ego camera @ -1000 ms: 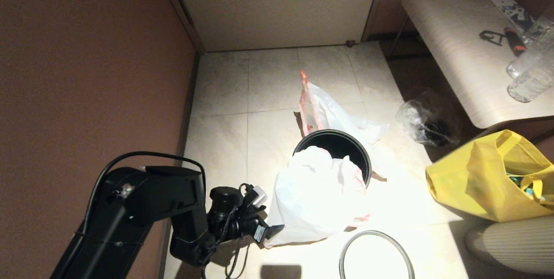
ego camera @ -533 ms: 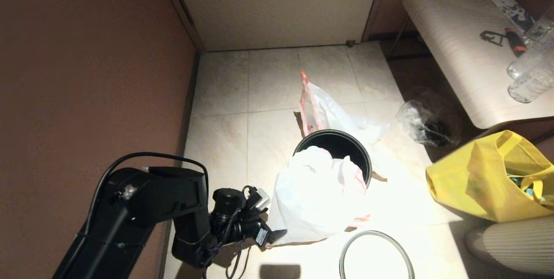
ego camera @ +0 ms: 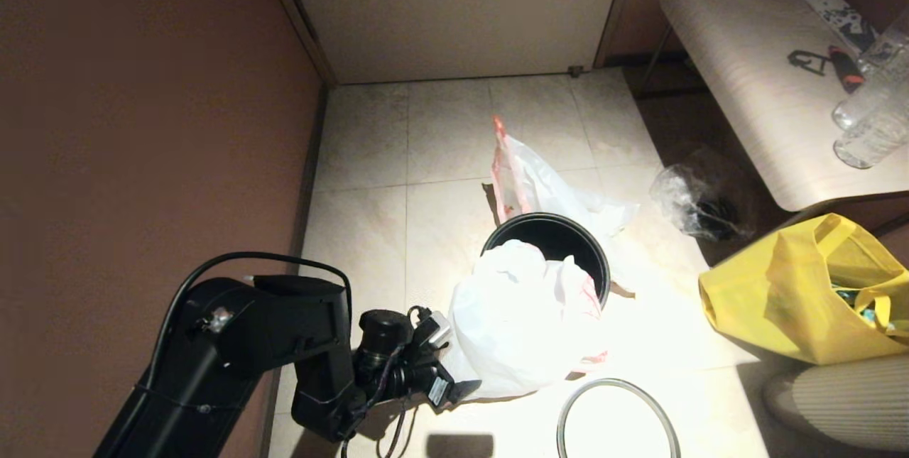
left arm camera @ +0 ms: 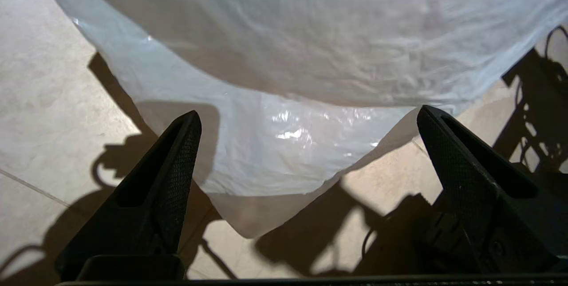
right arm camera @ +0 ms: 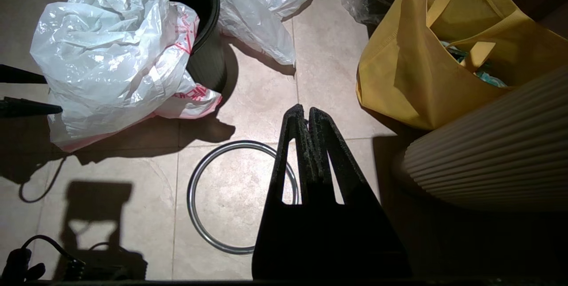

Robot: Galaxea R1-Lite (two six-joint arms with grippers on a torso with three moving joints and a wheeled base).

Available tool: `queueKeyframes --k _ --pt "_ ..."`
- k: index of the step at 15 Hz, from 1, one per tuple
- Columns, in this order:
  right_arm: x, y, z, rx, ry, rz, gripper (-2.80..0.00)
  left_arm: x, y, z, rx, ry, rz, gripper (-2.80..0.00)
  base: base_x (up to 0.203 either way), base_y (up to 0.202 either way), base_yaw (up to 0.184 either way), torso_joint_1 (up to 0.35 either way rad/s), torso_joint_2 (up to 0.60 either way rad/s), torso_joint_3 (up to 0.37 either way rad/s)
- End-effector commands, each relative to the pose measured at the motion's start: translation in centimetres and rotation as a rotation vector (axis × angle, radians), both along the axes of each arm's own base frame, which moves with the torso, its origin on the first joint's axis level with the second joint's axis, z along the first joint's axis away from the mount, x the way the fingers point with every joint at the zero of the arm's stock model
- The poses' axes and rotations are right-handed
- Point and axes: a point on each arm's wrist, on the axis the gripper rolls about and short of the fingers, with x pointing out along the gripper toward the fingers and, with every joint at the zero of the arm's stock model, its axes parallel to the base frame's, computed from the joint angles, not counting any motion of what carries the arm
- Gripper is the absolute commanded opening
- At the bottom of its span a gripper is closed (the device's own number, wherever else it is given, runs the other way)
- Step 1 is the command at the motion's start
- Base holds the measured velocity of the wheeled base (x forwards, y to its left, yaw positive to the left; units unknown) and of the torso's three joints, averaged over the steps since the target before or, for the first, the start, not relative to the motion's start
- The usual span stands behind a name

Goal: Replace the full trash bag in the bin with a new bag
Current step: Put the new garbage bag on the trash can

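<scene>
The black bin (ego camera: 550,234) stands on the tiled floor without its grey hoop (ego camera: 616,419), which lies flat nearer to me. The milky white full trash bag (ego camera: 522,319) with red characters bulges over the bin's near-left side and sags to the floor. Behind the bin lies the flat, see-through new bag (ego camera: 543,188) with orange-pink handles. My left gripper (ego camera: 458,385) is low at the full bag's lower left edge. It stands open (left arm camera: 308,112), with a corner of the full bag (left arm camera: 266,153) between its fingers, unpinched. My right gripper (right arm camera: 306,113) is shut and empty above the hoop (right arm camera: 195,179).
A yellow tote bag (ego camera: 802,287) stands on the right, with a ribbed beige object (ego camera: 845,401) in front of it. A clear bag with dark contents (ego camera: 692,202) lies under a white bench (ego camera: 753,74). A brown wall (ego camera: 142,124) runs along the left.
My left arm has slid to the right, closer under the full bag's lower edge, and its jaws have spread slightly wider. The bags, bin and hoop have stayed put.
</scene>
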Motion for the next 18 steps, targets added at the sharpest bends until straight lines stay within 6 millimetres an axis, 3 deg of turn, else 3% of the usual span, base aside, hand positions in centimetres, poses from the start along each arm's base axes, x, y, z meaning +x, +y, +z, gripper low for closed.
queueKeyframes --k 1,8,11,13,18 --pt "0.0 0.0 0.0 -0.001 -0.001 0.001 -2.80 0.5 0.0 0.0 0.003 -0.006 0.012 0.00 0.000 0.000 0.000 0.000 0.00 0.000" --pt "0.0 0.0 0.0 0.000 -0.001 0.001 -2.80 2.7 0.9 0.3 0.040 -0.032 0.124 0.00 0.000 0.000 0.000 0.000 0.00 0.000" --pt "0.0 0.0 0.0 0.000 -0.001 0.001 -2.80 4.2 1.6 -1.7 0.043 -0.032 0.146 0.00 0.000 0.000 0.000 0.000 0.00 0.000" --pt "0.0 0.0 0.0 0.000 -0.001 0.001 -2.80 5.4 1.2 -1.4 0.011 -0.069 0.115 0.00 0.000 0.000 0.000 0.000 0.00 0.000" --pt "0.0 0.0 0.0 -0.002 -0.001 0.001 -2.80 4.2 0.1 -1.7 0.018 -0.011 0.048 0.00 0.000 0.000 0.000 0.000 0.00 0.000"
